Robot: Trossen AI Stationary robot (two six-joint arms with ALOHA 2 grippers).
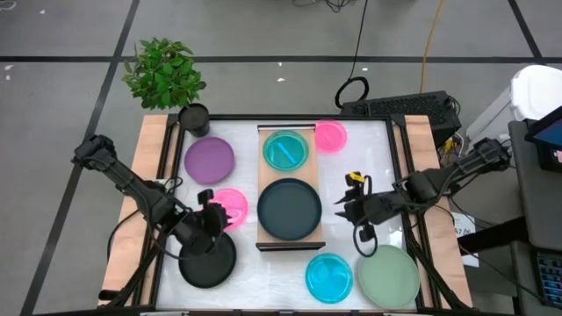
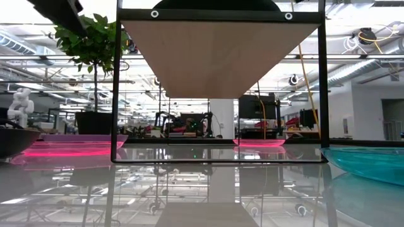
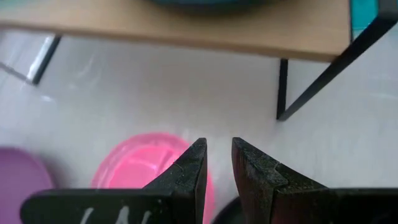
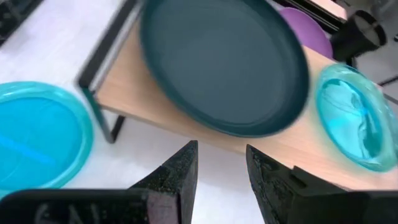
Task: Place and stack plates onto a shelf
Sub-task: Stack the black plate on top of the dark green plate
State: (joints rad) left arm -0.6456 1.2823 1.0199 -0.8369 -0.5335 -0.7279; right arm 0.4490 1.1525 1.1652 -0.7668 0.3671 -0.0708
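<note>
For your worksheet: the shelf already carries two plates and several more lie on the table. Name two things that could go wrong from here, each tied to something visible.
1. The dark teal plate and cyan plate nearly fill the shelf, so further plates must stack; a stack could slide off.
2. The left end effector hangs empty by the pink plate, close to the black plate; reaching down may nudge the wrong plate.

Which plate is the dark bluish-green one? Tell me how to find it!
Look for the long wooden shelf in the middle of the white table. Two plates sit on it: a see-through cyan plate at the far end, and the dark teal plate at the near end. It is the bigger, solid, darker one of the two.
</note>
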